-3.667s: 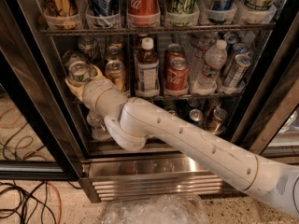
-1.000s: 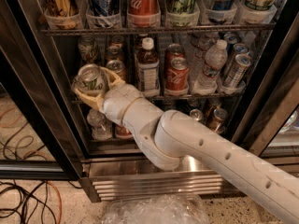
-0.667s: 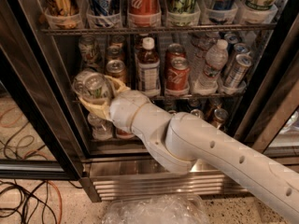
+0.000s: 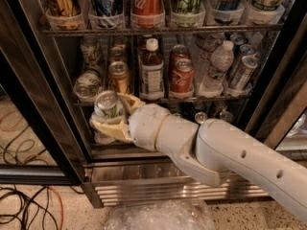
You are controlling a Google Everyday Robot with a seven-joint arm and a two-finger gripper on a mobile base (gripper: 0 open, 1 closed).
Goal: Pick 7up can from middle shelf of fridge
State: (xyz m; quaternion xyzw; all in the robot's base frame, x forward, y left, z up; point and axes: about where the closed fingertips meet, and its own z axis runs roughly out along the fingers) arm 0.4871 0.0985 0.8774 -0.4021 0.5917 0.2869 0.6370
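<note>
Holding nicely, your end effector (image 4: pixel 110 120) is closed round the 7up can (image 4: pixel 106 104) | can looks off the middle shelf (image 4: pixel 192 100) just behind it | left: back out of the fridge (image 4: pixel 168 186)

I saw warm light fill the fridge (image 4: pixel 29 80), glare on its ribbed base panel (image 4: pixel 144 188), the floor (image 4: pixel 72 213) dim. The gripper (image 4: pixel 115 117), clasping the 7up can (image 4: pixel 106 104) at the fridge's lower left, was evenly lit.
</note>
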